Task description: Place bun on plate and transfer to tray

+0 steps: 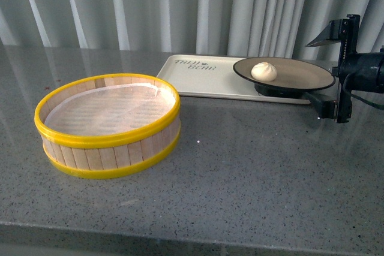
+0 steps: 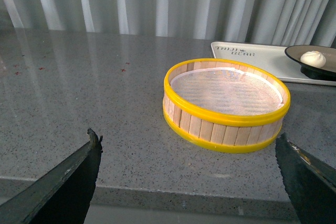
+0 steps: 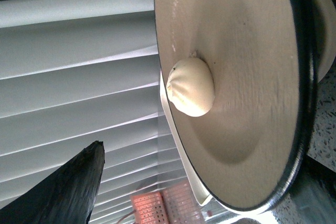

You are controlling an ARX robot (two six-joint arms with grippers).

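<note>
- The right pincer [image 1: 339,74] stands at the far right of the table [image 1: 240,172], its 2 black fingers spread one above the other, the upper one clear above the plate's rim and the lower one [image 1: 321,104] down beside the table surface, just at the plate's near-right edge.
- Whether the lower finger touches the plate or the tray cannot be told from the front view.
- The plate [image 1: 303,79] sits just beside this pincer, toward the table's middle, resting on the right end of the tray [image 1: 198,82], which lies along the far side of the table.
- The bun [image 1: 264,71] lies on the plate, left of its centre, on the side away from the right pincer and well clear of both fingers.
- The right wrist view shows the bun [image 3: 191,87] close up on the beige inside of the plate [image 3: 262,51], with 1 dark finger [image 3: 68,187] apart from it and the plate's rim between the fingers; the second finger is at the lower right edge of that picture.
- The left pincer [image 2: 186,182] appears only in the left wrist view: 2 dark fingers wide apart, empty, above the near edge of the table.
- Beyond it stands a yellow-rimmed wooden steamer basket [image 2: 226,129], lined with pale cloth and empty, on the left half of the table.
- That view shows the tray [image 2: 262,59], plate [image 2: 325,69] and bun [image 2: 314,57] far off toward the far right corner.
- The front and left wrist views show the basket [image 1: 108,148] and the tray set near each other without touching.
- Pale pleated curtains [image 1: 180,4] hang behind the table.
</note>
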